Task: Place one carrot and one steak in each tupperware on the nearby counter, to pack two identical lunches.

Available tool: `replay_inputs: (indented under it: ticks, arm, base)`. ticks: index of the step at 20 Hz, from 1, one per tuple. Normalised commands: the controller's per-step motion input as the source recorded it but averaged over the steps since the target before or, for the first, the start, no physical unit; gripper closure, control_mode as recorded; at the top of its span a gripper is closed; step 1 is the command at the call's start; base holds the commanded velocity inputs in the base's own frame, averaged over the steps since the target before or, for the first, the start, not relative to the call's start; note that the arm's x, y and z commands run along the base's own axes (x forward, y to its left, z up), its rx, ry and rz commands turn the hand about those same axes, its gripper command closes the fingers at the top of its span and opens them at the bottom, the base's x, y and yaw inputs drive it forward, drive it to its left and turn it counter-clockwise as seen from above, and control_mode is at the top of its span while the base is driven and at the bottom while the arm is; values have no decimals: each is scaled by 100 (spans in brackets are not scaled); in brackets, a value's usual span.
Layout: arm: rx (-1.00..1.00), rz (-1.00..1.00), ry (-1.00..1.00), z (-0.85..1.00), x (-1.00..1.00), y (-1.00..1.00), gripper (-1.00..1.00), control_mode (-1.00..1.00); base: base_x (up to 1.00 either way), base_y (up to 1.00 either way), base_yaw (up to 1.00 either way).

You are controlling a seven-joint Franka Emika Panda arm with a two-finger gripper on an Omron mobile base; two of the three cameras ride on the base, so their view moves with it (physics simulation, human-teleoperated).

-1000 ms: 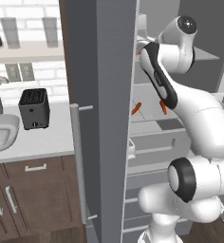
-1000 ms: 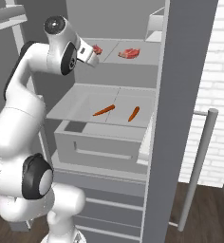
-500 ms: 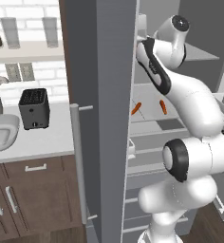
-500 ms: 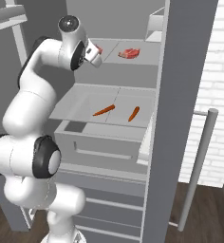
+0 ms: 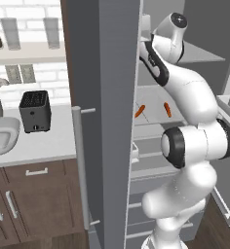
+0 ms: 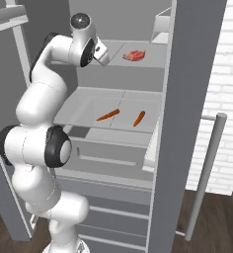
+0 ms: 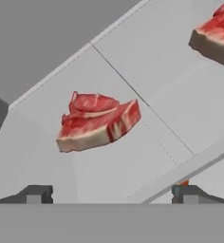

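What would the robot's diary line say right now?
hand: open, empty | target: steak on fridge shelf | carrots: lower shelf

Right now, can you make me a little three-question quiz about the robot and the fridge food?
1. True or false: the end effector is shut on a steak.
2. How many carrots lie on the middle shelf?
3. What stands on the counter: A) a kettle B) a black toaster C) a pan?

Key: 1 false, it is open, nearest steak ahead. 2 two: left carrot, right carrot. 3 B.
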Motion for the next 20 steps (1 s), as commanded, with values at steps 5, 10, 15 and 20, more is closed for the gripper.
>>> replay_inputs:
  ticks: [5, 10, 15, 20]
  arm:
    - [0, 0, 3, 0, 59, 0, -100, -100]
    - [0, 0, 3, 0, 56, 0, -100, -100]
    - [0, 0, 2, 0, 51, 0, -100, -100]
    - [0, 0, 1, -6, 35, 1, -100, -100]
  base:
    - [0, 0, 0]
    - [0, 0, 0]
    - [0, 0, 0]
    - [0, 0, 0]
